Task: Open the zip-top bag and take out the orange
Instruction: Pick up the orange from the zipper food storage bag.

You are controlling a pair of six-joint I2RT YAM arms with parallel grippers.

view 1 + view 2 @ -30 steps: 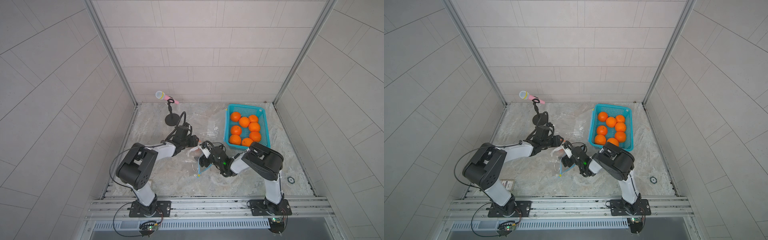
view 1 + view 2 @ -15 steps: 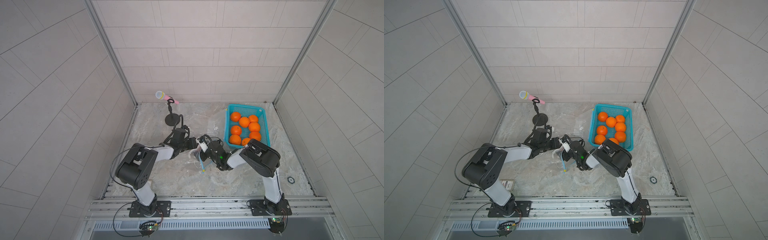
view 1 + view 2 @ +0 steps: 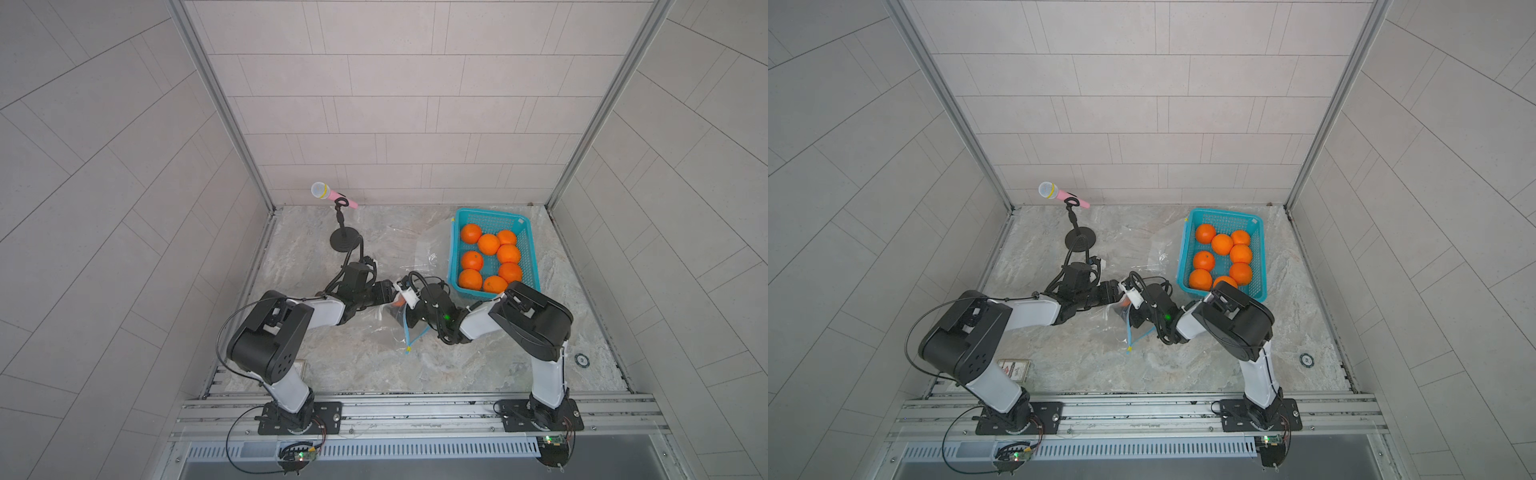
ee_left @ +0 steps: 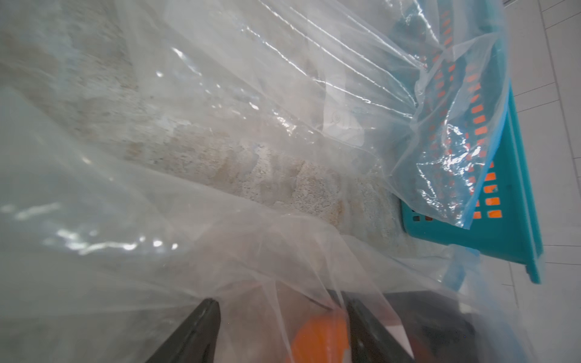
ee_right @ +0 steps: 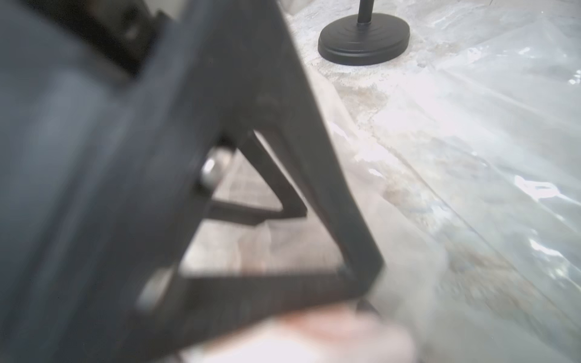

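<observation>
Right, your grey marble-patterned bench (image 3: pixel 353 365) carries a teal plastic mesh basket (image 3: pixel 454 249) of loose oranges (image 3: pixel 488 244) at its back right corner. Near the bench's middle lies the clear zip-top plastic bag (image 3: pixel 376 322), its blue zip strip (image 3: pixel 409 338) running toward the front edge. Your left end effector (image 4: pixel 279 301) is released, with its black fingers (image 4: pixel 201 330) standing apart under the bag film. Whether the right end effector (image 3: pixel 401 297) is clenched, you cannot tell. The round orange (image 4: pixel 320 339) sits inside the bag, between the left fingers.
</observation>
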